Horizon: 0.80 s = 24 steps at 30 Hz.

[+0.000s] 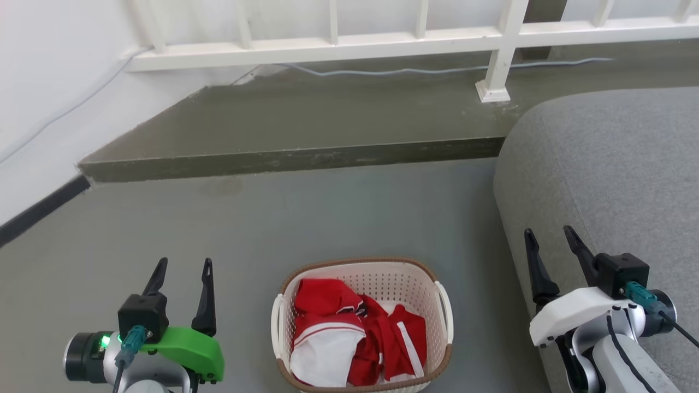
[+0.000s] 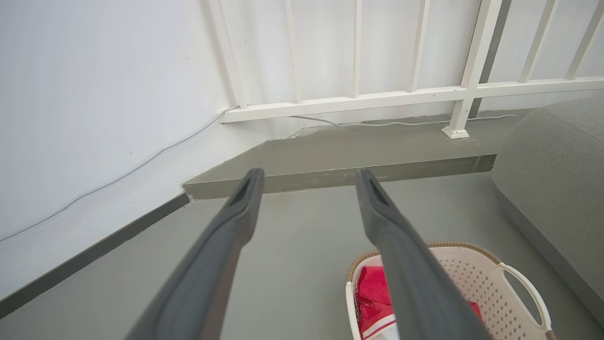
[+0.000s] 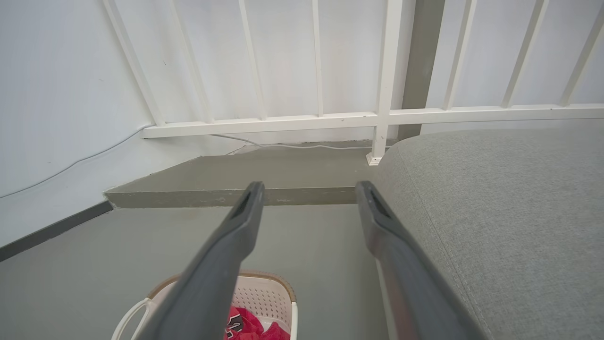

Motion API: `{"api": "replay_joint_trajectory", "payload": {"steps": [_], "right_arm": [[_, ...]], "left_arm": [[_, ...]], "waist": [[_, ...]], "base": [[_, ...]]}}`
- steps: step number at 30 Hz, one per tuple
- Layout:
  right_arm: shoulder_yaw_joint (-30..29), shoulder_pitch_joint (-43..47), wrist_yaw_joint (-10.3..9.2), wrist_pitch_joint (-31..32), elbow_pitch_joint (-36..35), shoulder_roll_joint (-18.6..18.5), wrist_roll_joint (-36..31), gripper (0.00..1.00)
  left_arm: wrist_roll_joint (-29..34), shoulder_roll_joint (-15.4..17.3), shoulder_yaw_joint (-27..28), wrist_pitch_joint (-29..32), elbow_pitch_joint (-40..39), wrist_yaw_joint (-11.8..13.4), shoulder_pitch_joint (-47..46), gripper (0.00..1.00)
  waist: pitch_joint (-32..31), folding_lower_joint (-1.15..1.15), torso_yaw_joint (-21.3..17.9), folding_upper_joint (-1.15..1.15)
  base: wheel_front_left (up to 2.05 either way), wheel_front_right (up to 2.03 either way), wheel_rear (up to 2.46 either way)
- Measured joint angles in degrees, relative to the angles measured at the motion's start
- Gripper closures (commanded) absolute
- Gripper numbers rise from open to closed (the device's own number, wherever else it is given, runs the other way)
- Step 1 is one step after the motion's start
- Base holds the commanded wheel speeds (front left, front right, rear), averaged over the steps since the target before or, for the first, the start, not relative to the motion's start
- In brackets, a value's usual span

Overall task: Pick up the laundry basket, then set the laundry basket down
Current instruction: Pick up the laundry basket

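- Basket (image 1: 393,284) sits on the floor (image 1: 327,218) between both grippers, holding red-and-white clothes (image 1: 338,311); likely light, stiff plastic, best lifted by its two side handles (image 1: 445,311).
- Left gripper (image 1: 184,263) and right gripper (image 1: 548,231): fingers spread wide, gripping nothing.
- Sofa (image 1: 600,164) just right of it; raised step (image 1: 300,120), railing (image 1: 327,41) and wall (image 1: 43,82) beyond.

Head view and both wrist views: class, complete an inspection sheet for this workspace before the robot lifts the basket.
Surface: grey floor, with the laundry basket standing on it.
Job's things: laundry basket between the grippers, touched by neither.
Clutter: red and white clothes inside the basket; nothing else seen.
Grippers: left gripper open; right gripper open; both hold nothing.
Cables: grey cable on the raised step below the white railing; thin wire along the white wall.
Surroundings: railing ahead, wall left, grey sofa right.
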Motion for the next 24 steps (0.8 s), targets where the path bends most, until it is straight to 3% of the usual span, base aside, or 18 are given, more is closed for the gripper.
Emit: {"api": "replay_joint_trajectory", "payload": {"steps": [24], "right_arm": [[0.1,-5.1,0.60,0.0,0.1,0.7,-0.1,0.00]], "left_arm": [[0.0,-2.0,-0.4,0.5,-2.0,0.0,-4.8,0.00]], "waist": [[14.6,0.00,0.5,0.00]], "base": [[0.00,0.00,0.00]]}}
